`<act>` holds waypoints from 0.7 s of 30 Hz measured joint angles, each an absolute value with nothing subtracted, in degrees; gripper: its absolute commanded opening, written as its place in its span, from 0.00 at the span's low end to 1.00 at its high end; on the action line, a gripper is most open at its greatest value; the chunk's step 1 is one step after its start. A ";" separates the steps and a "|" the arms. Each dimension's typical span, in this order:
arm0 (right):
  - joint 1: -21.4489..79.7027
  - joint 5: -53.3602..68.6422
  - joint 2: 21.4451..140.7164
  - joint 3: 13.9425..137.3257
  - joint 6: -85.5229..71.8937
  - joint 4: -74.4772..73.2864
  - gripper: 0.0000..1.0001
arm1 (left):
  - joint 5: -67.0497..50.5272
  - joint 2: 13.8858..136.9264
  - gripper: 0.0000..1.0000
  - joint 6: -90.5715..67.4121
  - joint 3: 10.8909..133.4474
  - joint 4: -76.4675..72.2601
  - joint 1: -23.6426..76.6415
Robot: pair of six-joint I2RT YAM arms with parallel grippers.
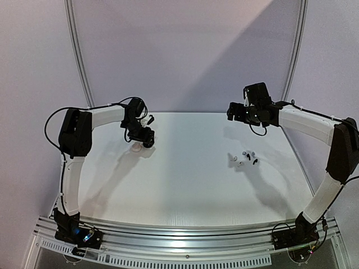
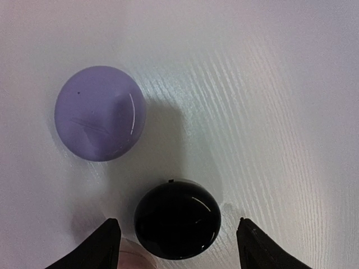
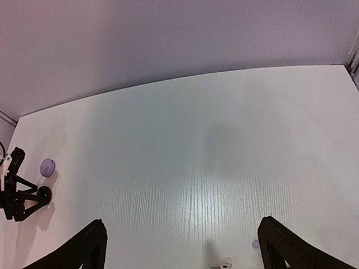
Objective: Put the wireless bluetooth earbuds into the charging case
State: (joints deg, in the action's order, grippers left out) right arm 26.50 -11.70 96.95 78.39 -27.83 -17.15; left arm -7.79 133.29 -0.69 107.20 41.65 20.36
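Observation:
Several tiny earbuds (image 1: 242, 158), some white and some black, lie loose on the right half of the white table. Two of them show at the bottom edge of the right wrist view (image 3: 224, 263). A round black case (image 2: 177, 218), lid shut, sits between the open fingers of my left gripper (image 2: 178, 219), which hovers over it at the table's back left (image 1: 143, 139). A round lavender case (image 2: 100, 113), also shut, lies just beyond it. My right gripper (image 1: 231, 112) is open and empty, raised above the table's back right, behind the earbuds.
A pale pinkish round case (image 2: 132, 255) peeks in beside my left finger (image 2: 106, 246) and shows in the top view (image 1: 136, 148). The table (image 1: 185, 185) ends at a wall behind and metal frame posts (image 1: 78, 56) at both back corners.

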 measured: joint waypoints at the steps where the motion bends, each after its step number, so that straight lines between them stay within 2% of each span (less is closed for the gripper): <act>1: 26.50 -11.73 96.95 78.43 -27.83 -17.19 0.96 | -7.90 133.58 0.73 -0.69 107.22 41.39 20.38; 6: 26.50 -11.86 96.97 78.48 -27.86 -17.50 0.96 | -7.66 134.93 0.71 -0.12 107.22 40.97 20.38; 10: 26.50 -11.92 97.17 78.59 -28.03 -17.61 0.96 | -7.18 135.02 0.64 0.58 107.26 40.42 20.38; 21: 26.50 -12.58 98.08 80.14 -27.97 -17.78 0.96 | -7.05 135.00 0.33 2.17 106.96 39.53 20.43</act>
